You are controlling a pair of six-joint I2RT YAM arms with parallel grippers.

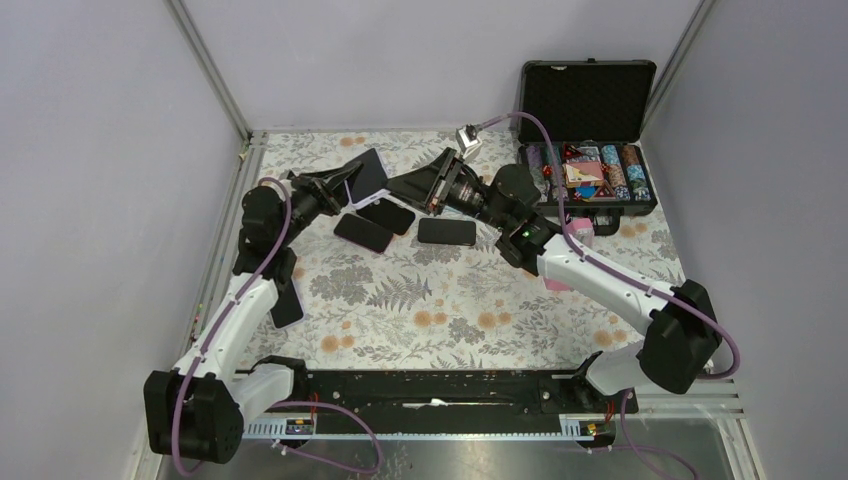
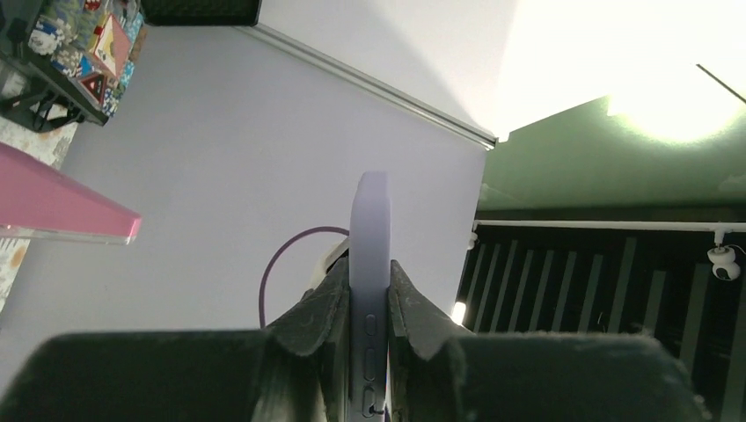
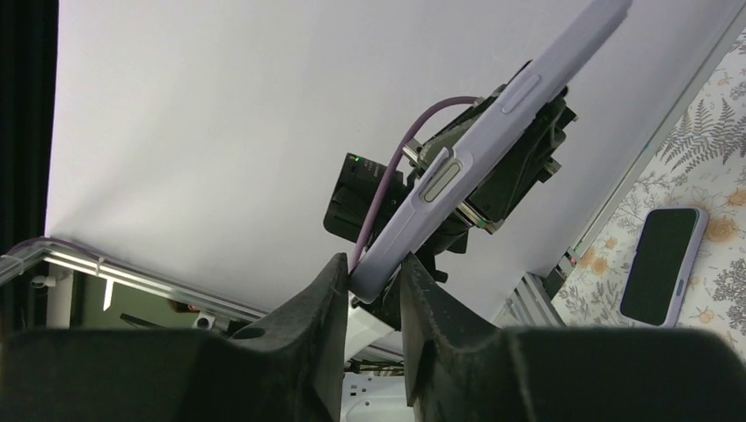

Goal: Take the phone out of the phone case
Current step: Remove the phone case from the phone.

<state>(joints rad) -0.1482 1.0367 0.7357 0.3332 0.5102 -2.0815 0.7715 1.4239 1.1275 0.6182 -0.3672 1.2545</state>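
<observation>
From above, my left pincer (image 1: 342,186) holds the phone (image 1: 368,172) up off the flowered counter (image 1: 450,300), over its far left part, and my right pincer (image 1: 400,185) meets it from the right. At my left wrist the pads are pressed onto the flat faces of the lavender phone case (image 2: 370,229), seen edge-on, with the side buttons just inside the grip. I judge this hold must be firm and steady. At my right wrist one corner of the case sits between my fingers (image 3: 327,290), which stand narrowly apart; whether both pads bear on it I cannot tell. I take the step to be peeling that corner lip off, so I should catch only the soft rim, not the phone inside, then pull away slowly, or the whole thing may twist out of my left grip.
</observation>
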